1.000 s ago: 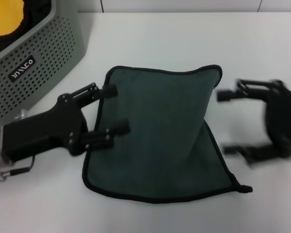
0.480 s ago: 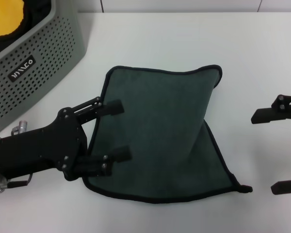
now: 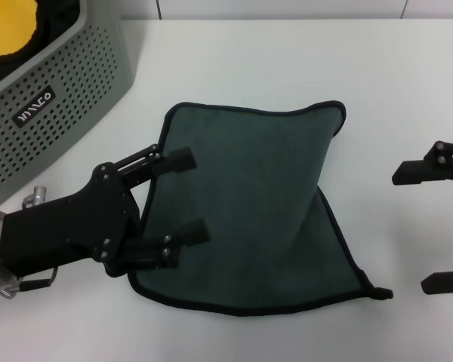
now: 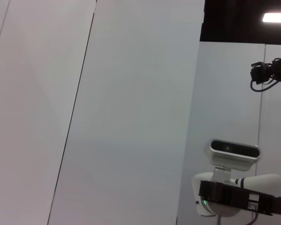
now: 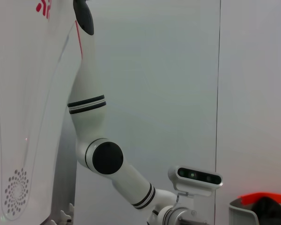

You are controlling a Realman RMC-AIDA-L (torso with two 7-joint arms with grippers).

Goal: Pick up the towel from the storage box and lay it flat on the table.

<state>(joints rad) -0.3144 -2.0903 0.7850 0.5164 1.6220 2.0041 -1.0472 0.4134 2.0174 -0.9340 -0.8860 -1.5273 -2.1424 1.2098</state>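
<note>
1. One relation decides the next move: the towel (image 3: 249, 211) lies green face up on the counter (image 3: 287, 60), outside the storage box (image 3: 49, 98), directly inboard of the left gripper (image 3: 185, 196).
2. That gripper's fingers are spread over the towel's left edge, holding nothing.
3. The right gripper (image 3: 430, 226), also spread, sits well clear, so the left is nearer.
4. The towel's right side looks folded, likely needing smoothing.

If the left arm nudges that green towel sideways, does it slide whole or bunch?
Probably bunches: the towel is thin, floppy cloth, and its right edge already runs crooked where it seems folded over. It looks light, so it may also drag on the smooth table. The left gripper, jaws open, sits over its left edge; the right gripper is off it.
</note>
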